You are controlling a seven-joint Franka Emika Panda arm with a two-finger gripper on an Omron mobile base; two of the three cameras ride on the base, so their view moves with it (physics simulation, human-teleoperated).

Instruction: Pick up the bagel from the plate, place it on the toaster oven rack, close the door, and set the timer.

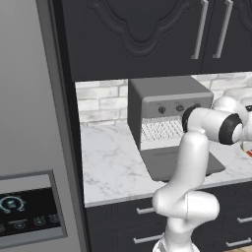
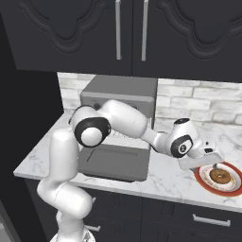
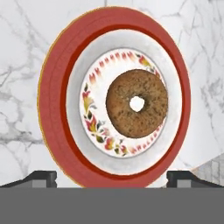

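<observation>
Gripper: the gripper (image 2: 213,164) hangs just above the plate (image 2: 202,179), jaws spread wide, holding nothing.
Bagel: the bagel (image 3: 137,109) lies flat on the plate, slightly toward 3 o'clock of its centre in the hand view; not yet picked up.
Door: the door (image 1: 172,165) lies folded down on the counter (image 1: 110,167).
Rack: the rack (image 1: 162,129) is bare.
Progress: by my reading nothing is done yet; grasping, loading, shutting and the timer all remain.
Views: the hand view shows the plate's flowered centre; the right base view shows the bagel at 3 o'clock of the oven (image 2: 120,97); the left base view shows the knobs (image 1: 179,108).
</observation>
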